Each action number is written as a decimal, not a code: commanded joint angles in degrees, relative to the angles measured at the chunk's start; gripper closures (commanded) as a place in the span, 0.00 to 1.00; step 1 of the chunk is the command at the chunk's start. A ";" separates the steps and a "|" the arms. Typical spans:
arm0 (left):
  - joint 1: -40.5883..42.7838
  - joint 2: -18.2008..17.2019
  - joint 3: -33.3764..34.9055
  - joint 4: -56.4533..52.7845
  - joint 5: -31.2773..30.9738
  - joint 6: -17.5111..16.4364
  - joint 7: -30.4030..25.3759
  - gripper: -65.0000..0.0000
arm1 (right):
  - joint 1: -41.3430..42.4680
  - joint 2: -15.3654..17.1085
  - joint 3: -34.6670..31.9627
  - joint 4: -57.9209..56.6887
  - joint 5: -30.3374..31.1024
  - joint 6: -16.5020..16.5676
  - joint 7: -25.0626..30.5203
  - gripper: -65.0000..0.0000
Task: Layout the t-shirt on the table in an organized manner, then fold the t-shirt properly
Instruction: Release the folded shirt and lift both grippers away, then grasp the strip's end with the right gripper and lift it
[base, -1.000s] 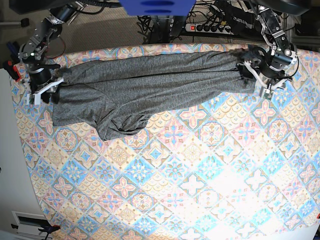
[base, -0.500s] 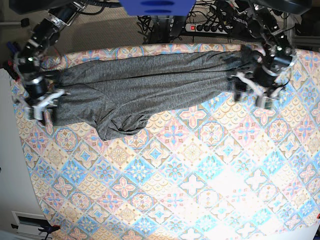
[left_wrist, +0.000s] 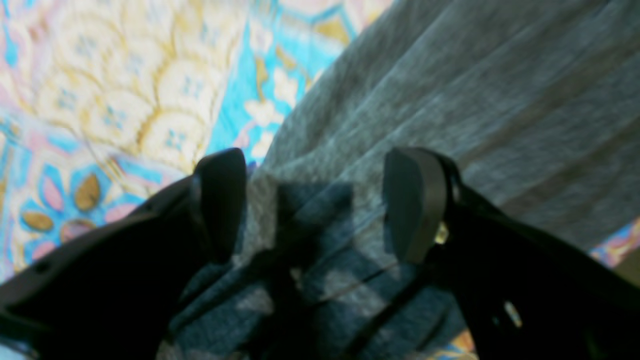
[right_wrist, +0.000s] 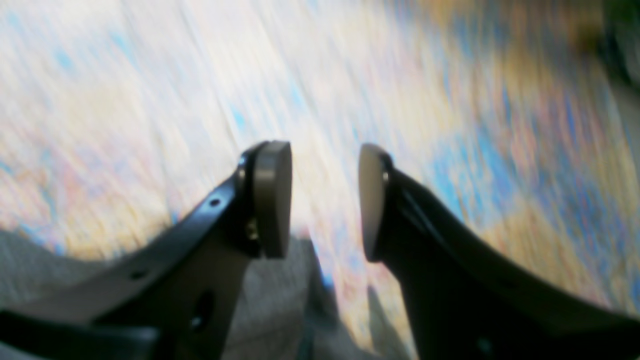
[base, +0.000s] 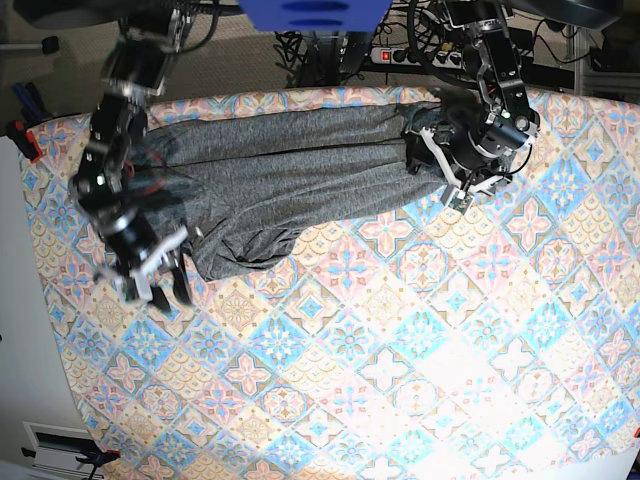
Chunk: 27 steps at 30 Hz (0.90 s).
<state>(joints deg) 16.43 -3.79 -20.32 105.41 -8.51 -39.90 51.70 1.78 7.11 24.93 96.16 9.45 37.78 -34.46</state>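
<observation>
Laying-out step: both end effectors, left (base: 462, 172) and right (base: 150, 278), are released, only the left one over the bunched t-shirt (base: 290, 175) on the bench (base: 420, 350); next, regrasp edges.

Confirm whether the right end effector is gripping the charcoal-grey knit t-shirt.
No: the right end effector stands open with only patterned table between its pads.

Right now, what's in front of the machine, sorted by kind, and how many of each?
T-shirts: 1, the t-shirt, charcoal grey, bunched along the far side
Tables: 1, the table with its pastel tile-pattern cloth
Robot grippers: 2, left gripper, right gripper
Total: 4
</observation>
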 joint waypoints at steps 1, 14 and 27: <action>-0.47 -0.30 -0.30 0.31 -0.32 -0.10 -1.02 0.35 | -0.42 1.72 0.00 -0.73 -0.35 0.07 -0.58 0.67; -0.29 -0.47 -0.56 -0.39 0.12 -0.10 -1.02 0.35 | 6.70 4.71 -6.07 -17.52 -0.44 0.07 -0.05 0.67; -0.47 -0.47 -0.56 -0.39 0.03 -0.10 -1.02 0.35 | 6.44 6.38 -9.59 -25.08 -0.53 0.15 3.82 0.67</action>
<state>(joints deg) 16.34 -4.27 -20.80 103.96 -7.66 -39.88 51.51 6.59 13.30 15.53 69.82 7.27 37.52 -32.77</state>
